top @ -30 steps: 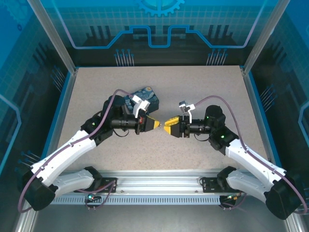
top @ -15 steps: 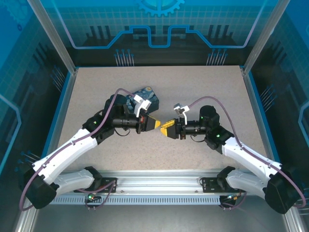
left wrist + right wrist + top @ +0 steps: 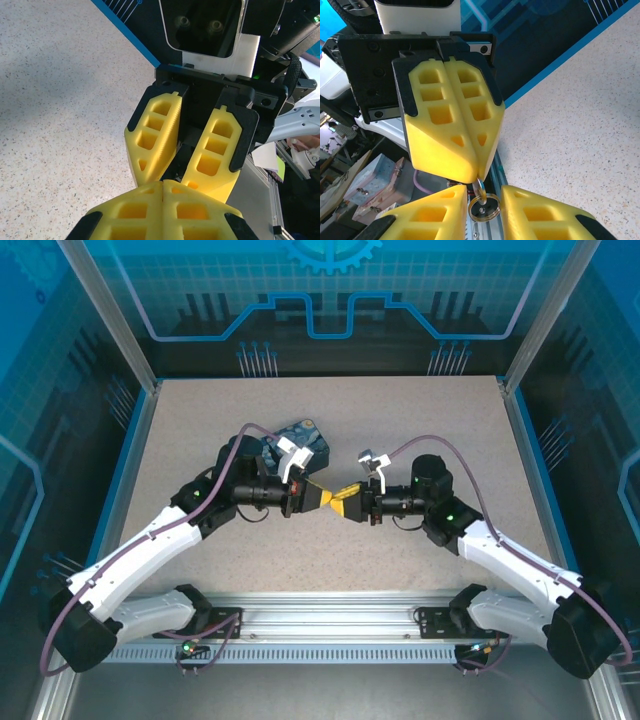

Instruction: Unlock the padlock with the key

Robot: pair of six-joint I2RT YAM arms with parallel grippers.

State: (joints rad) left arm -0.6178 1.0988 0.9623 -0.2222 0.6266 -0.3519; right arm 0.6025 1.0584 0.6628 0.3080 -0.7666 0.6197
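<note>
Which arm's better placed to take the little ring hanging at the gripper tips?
Right. The right gripper has its jaws open on either side of the small silvery ring. The left gripper is shut, pinching the top of that ring, so it can only hold.

The left gripper (image 3: 322, 498) and the right gripper (image 3: 345, 503) have bright yellow fingers (image 3: 452, 125) with black backs. A small ring (image 3: 483, 206) is shiny silver. The table (image 3: 420, 430) is sandy grey with tiny dark and white dots, and its edge is blue. The arms (image 3: 140, 550) are white and black, with purple cables (image 3: 432, 439). The tin (image 3: 305, 430) is dark blue with pale swirls. The walls (image 3: 180, 290) are blue with a thin grid of lines.
</note>
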